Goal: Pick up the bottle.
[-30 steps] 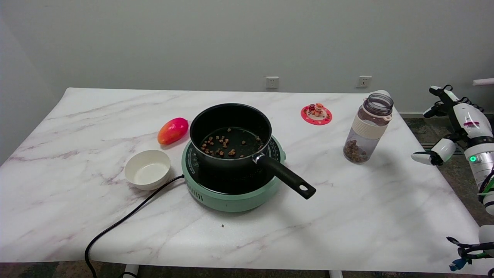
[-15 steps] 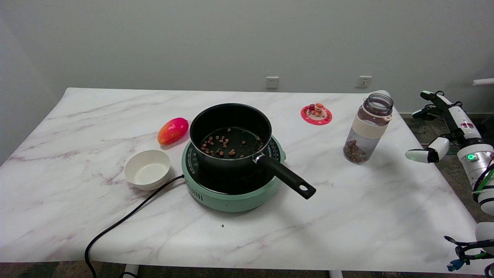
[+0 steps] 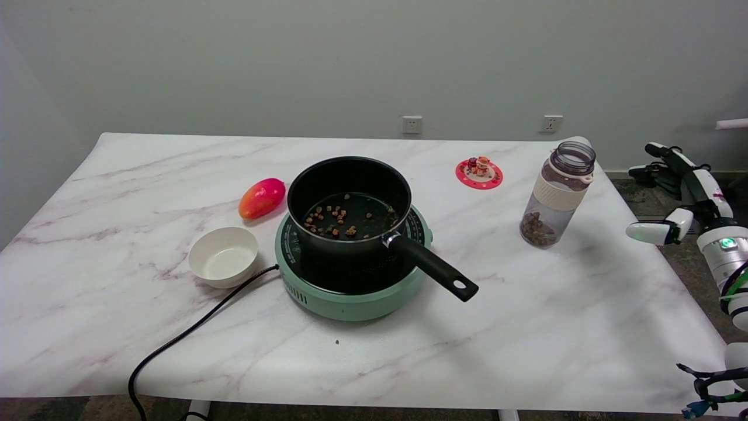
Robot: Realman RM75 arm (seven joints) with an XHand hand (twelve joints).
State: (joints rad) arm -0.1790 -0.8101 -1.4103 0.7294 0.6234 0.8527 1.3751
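1. My right hand (image 3: 681, 199) is hanging in the air off the right edge of the tabletop (image 3: 526, 327), palm turned toward the table. Fingers (image 3: 666, 155) are spread apart and holding nothing, thumb sticking out to the left lower down.
2. The bottle (image 3: 558, 196) is standing upright near the right side of the tabletop, lid off, with brown chunks sitting in the bottom. It's well apart from my hand, nothing touching it.
3. Between hand and bottle it's just bare marble and the table's right edge, so that side is open.
4. Left of the bottle there's a little red coaster (image 3: 479, 172) with a small figure on it, toward the back edge, near but not touching.
5. Middle of the table: black pot (image 3: 349, 204) with brown bits in it, sitting on a green hot plate (image 3: 350, 292). The pot handle (image 3: 435, 269) points toward the front right, in the bottle's general direction but still well clear of it.
6. Far left stuff: a mango (image 3: 262, 197) beside the pot, a white bowl (image 3: 223, 256) in front of it, and the power cord (image 3: 187, 336) running off the front edge.
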